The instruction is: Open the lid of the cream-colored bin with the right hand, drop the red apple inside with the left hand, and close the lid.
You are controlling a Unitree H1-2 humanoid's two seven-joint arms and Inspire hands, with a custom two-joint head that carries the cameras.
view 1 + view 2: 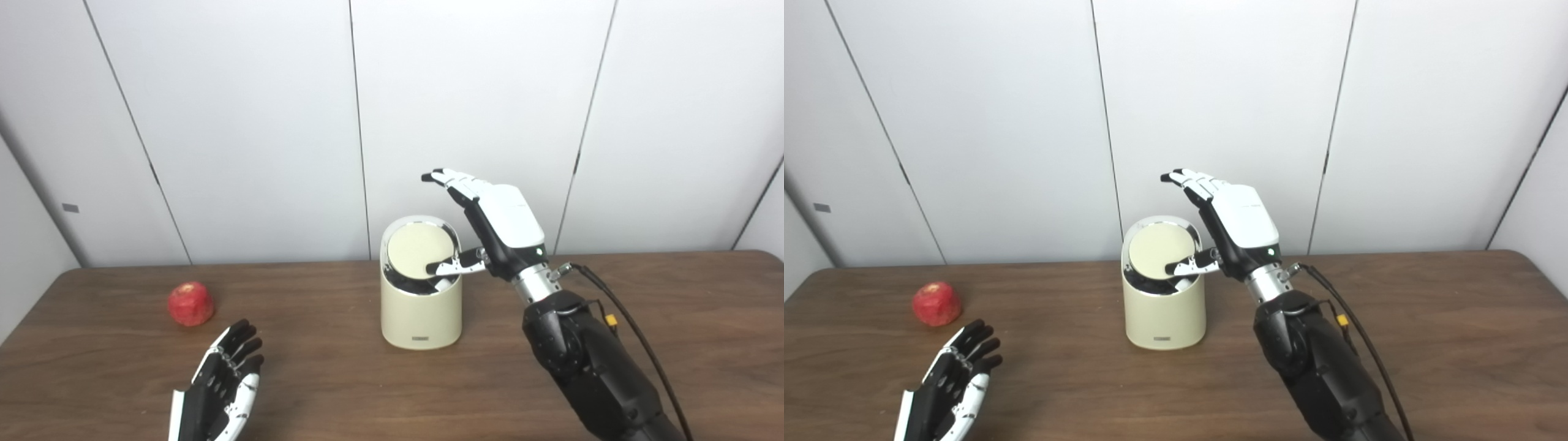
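Note:
The cream-colored bin [420, 312] stands at the middle of the brown table [674, 318]. Its round lid [420, 250] is tilted up toward me, with a dark, shiny rim showing under its near edge. My right hand [496, 223] is raised just right of the bin, fingers spread upward and open. Its thumb lies against the lid's lower right edge. The red apple [191, 303] sits on the table far to the left. My left hand [223, 380] hovers open, palm up, a little in front of the apple and to its right, not touching it.
White wall panels rise right behind the table's far edge. A black cable [637, 334] runs along my right forearm.

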